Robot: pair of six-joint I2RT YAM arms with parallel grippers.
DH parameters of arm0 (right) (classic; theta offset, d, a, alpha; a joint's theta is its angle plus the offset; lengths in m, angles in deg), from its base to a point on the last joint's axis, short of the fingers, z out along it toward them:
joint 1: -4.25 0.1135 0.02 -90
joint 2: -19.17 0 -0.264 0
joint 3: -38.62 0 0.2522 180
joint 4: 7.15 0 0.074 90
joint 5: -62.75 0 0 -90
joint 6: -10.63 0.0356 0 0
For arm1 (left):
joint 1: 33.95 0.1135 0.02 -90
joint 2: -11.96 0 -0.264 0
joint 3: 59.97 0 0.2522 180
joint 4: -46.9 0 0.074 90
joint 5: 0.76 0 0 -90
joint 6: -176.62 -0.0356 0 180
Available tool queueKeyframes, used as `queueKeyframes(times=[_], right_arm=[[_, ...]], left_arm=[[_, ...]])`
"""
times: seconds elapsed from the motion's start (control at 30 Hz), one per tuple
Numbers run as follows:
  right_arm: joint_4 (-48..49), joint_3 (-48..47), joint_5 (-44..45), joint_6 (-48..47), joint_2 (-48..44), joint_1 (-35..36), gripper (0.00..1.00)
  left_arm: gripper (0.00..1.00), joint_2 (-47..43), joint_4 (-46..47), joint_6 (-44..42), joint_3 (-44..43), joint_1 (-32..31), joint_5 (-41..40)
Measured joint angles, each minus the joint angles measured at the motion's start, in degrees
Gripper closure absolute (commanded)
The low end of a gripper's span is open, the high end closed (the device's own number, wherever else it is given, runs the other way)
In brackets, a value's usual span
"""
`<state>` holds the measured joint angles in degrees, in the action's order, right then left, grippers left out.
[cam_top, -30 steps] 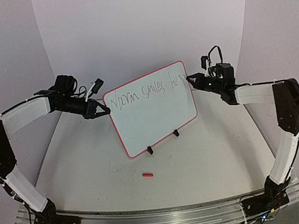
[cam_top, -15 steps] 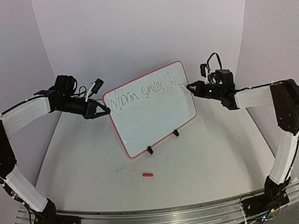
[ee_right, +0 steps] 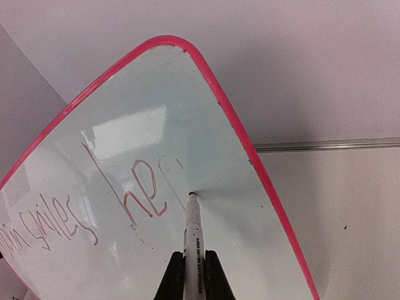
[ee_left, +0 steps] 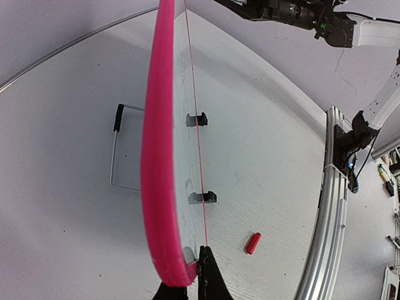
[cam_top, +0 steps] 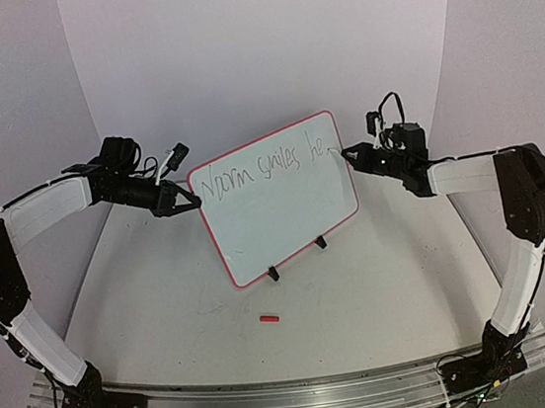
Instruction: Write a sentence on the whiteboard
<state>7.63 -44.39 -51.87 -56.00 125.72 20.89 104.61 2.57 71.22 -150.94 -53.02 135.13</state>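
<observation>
1 board, 1 unfinished line

1 whiteboard [cam_top: 284, 213] stands tilted mid-worktop [cam_top: 165, 297] on 2 black clip feet [cam_top: 274, 273]. The sentence [cam_top: 266, 165], 1 line along its top, reads roughly "Norm smiles he". The left jaws pinch its left rim. The right jaws clamp 1 marker [ee_right: 192, 231], tip on the board; its barrel print is unreadable. 1 small red cap [cam_top: 268, 318] lies in front.

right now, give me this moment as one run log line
left gripper: shut on whiteboard rim | right gripper: shut on marker, tip at whiteboard | sentence: one line, ends "he" | red cap: on table
</observation>
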Motion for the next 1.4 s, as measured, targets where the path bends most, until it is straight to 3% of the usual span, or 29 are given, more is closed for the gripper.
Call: queueKeyframes(times=[0.6, 1.4], right_arm=[[0.0, -2.9, 0.8, 0.0, 0.3, 0.0, 1.0], [0.3, 0.4, 3.6, -0.7, 0.2, 0.0, 1.0]], left_arm=[[1.0, 0.0, 0.0, 0.0, 0.0, 0.0, 0.0], [1.0, 0.0, 0.0, 0.0, 0.0, 0.0, 0.0]])
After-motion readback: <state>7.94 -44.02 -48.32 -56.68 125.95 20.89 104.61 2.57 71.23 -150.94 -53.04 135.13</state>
